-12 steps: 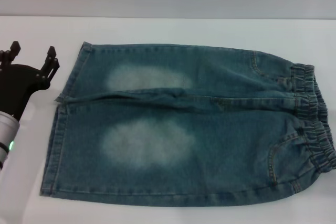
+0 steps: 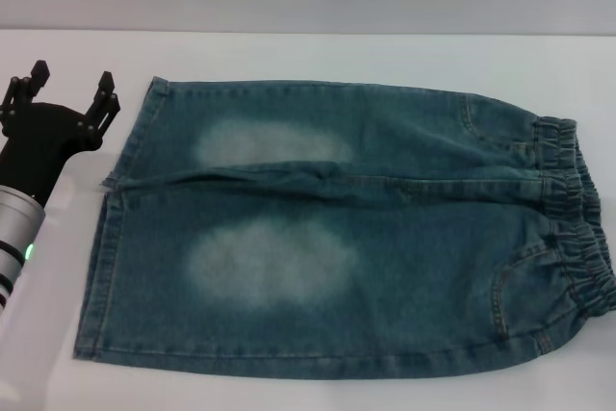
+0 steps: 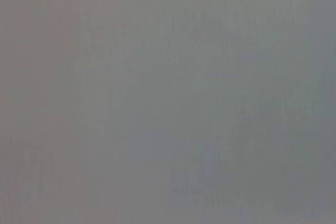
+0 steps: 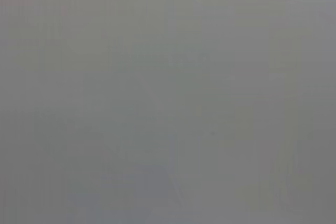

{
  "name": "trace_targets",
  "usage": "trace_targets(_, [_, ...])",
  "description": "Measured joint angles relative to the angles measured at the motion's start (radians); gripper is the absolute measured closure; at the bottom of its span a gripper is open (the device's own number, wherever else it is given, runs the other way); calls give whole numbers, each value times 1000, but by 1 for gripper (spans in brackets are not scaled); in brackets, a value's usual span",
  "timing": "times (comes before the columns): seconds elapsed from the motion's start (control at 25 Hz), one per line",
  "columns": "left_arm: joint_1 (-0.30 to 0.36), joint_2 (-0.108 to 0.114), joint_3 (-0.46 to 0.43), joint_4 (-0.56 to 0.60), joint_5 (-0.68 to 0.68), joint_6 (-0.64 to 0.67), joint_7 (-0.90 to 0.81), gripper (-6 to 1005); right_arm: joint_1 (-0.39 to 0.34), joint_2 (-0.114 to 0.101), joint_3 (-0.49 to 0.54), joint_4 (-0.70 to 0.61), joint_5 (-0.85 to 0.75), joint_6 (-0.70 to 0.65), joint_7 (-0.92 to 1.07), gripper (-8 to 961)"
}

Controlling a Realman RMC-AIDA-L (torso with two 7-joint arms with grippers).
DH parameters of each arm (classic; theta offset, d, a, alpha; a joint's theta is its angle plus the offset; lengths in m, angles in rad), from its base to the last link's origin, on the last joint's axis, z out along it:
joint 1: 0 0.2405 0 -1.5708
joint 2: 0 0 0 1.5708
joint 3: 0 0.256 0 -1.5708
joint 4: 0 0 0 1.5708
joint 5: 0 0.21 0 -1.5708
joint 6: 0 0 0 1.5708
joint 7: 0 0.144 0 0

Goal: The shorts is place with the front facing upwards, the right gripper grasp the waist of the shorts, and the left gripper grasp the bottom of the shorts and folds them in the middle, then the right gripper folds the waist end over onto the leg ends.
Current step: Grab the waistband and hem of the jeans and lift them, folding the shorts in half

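The shorts (image 2: 337,238) lie flat across the table (image 2: 289,55), hems (image 2: 106,228) toward its left edge. The left gripper (image 2: 69,93) hovers beside them, jaws open, holding nothing.

Left gripper (image 2: 69,87), fingers spread, now shifted a little farther from the table's (image 2: 318,55) near edge and nearer the leg ends (image 2: 108,228) than half a second ago.

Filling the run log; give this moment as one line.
shorts flat, unfolded | left gripper open beside leg hems, not touching | right gripper unseen
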Motion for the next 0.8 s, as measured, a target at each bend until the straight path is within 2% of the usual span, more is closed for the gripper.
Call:
trace_targets(0.48, [-14, -5, 2, -5, -4, 4, -10, 213, -8, -3, -7, -22, -7, -20, 0, 174])
trace_targets(0.8, [-16, 0, 33, 29, 3, -8, -96, 213, 5, -15, -14, -38, -97, 6, 27, 174])
